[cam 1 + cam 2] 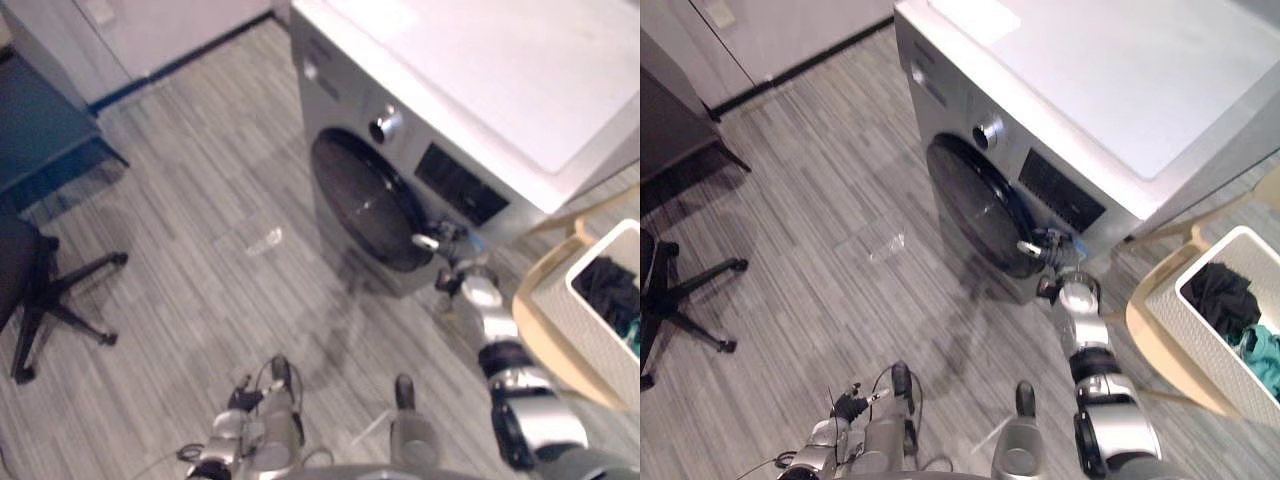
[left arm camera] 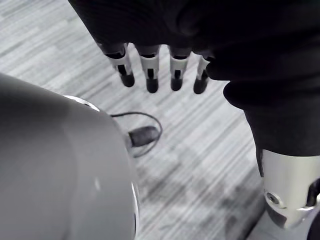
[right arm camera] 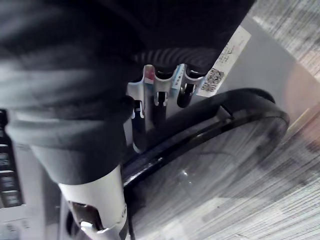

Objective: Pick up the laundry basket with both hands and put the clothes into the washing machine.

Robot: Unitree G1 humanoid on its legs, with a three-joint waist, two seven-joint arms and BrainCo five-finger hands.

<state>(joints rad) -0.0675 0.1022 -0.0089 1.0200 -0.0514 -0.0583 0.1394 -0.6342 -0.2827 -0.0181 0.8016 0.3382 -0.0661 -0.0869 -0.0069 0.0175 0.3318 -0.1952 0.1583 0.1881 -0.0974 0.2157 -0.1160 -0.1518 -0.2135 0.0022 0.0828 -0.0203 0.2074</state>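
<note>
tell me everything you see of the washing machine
Silver-grey front-loading washing machine with a flat white top, standing on grey wood-look floor. Its front carries a chrome dial, a dark display panel and a round dark glass door. The robot's right hand is at the door's edge below the panel.

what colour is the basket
The basket is white, with a finely perforated wall; it shows best in the right eye view.

Cannot see the far side of the laundry basket [image 1: 1200,345] or all its clothes [image 1: 1220,290], cut off at the right edge. Cannot tell the hold of the right robot hand [image 3: 162,85] behind the rim of the washing machine door [image 3: 215,160].
</note>
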